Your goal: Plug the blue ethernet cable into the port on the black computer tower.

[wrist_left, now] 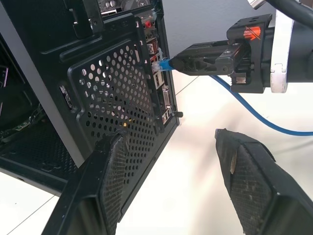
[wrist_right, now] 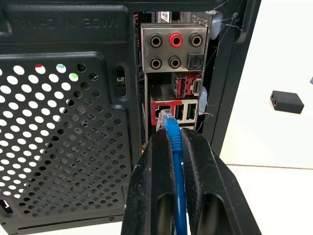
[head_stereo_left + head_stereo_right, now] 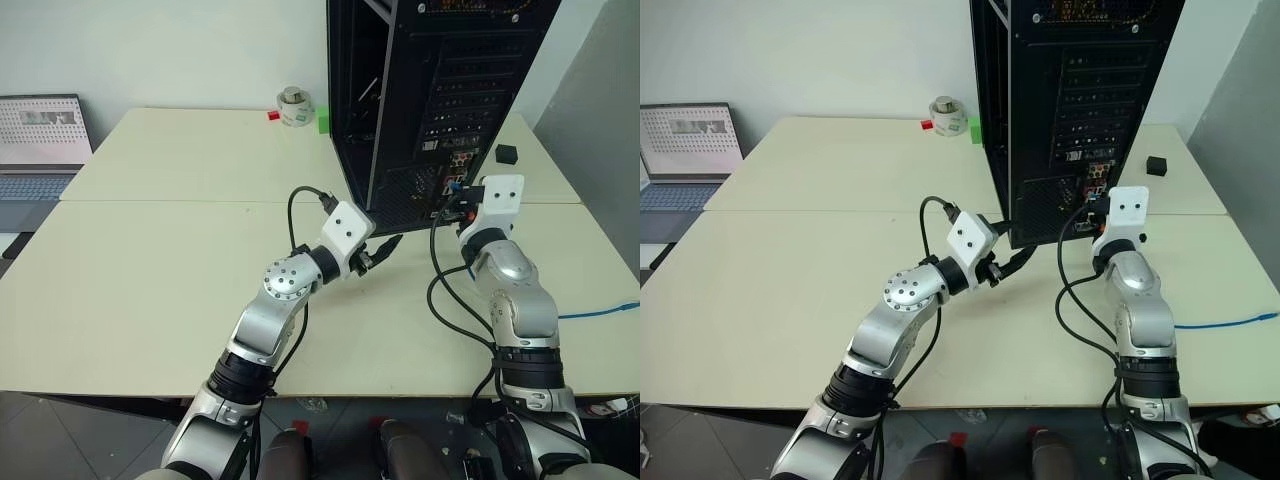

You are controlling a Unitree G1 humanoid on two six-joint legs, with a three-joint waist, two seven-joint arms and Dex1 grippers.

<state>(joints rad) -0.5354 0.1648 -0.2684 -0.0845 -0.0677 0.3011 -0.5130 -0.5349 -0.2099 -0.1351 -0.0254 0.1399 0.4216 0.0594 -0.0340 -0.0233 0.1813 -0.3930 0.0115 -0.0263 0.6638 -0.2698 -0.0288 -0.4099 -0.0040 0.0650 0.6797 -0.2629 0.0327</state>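
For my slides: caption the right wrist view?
Right hand holds blue cable, plug at the tower's port.

Head stereo looks down; wrist cams close on black computer tower [image 2: 68, 122] rear.

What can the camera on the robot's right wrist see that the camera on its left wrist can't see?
Right wrist view alone: the port just ahead of the plug, and a small black cube on the table.
Left wrist view alone: the left gripper with its fingers apart, and the whole right gripper seen from the side.
Both: the blue ethernet cable pinched by the right gripper, and the black computer tower with its mesh grille.
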